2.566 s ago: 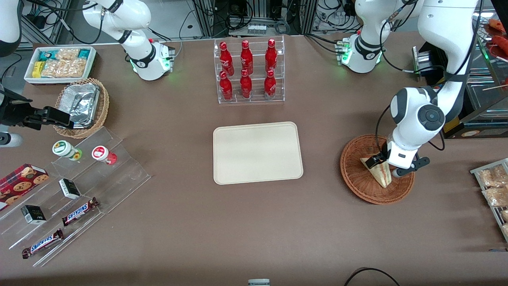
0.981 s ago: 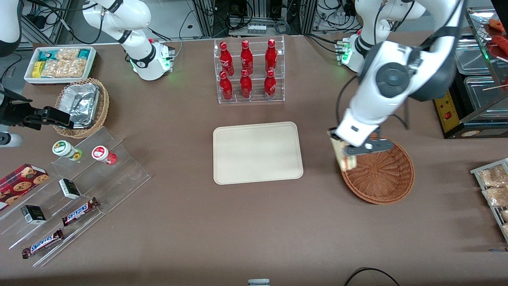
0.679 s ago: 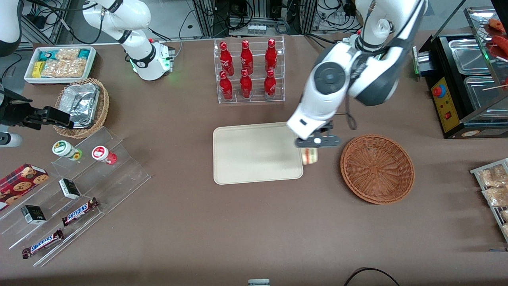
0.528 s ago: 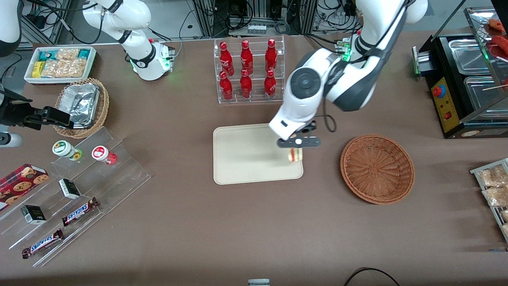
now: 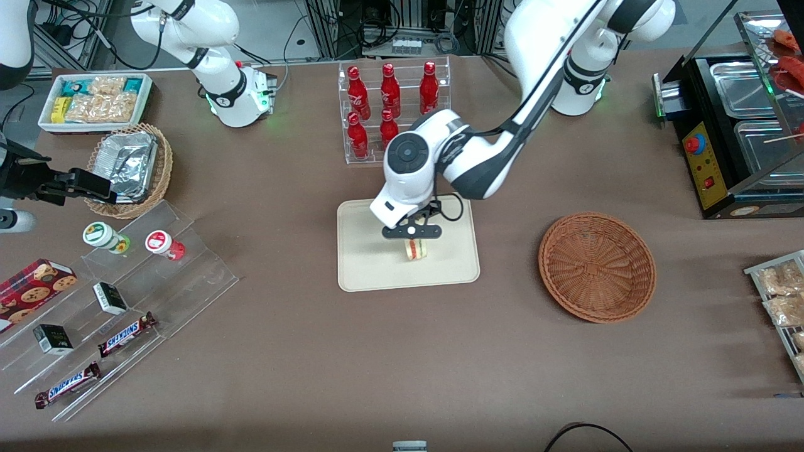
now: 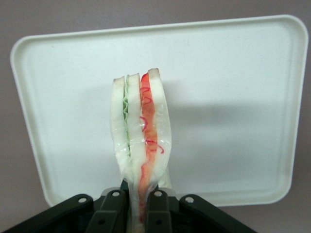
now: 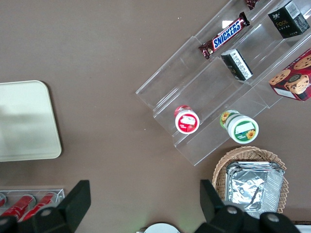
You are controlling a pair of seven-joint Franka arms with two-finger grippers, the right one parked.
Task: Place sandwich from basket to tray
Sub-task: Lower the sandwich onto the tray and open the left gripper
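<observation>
Tool (image 5: 412, 237) grips the wrapped sandwich (image 5: 415, 248) by its narrow end, now hanging over the middle of the cream tray (image 5: 358, 276), clear of its floor. Half a second ago it hung at the tray's edge nearest the wicker basket (image 5: 597, 267), which sits empty. Only lowering and release seem left.

A matte brown counter (image 5: 301, 351) fills nearly the whole front view under even, soft light that casts faint shadows. Past its edge farthest from the front camera stand metal frames (image 5: 402, 25) hung with dark cables (image 5: 452, 37) on a pale grey floor (image 5: 276, 25).
</observation>
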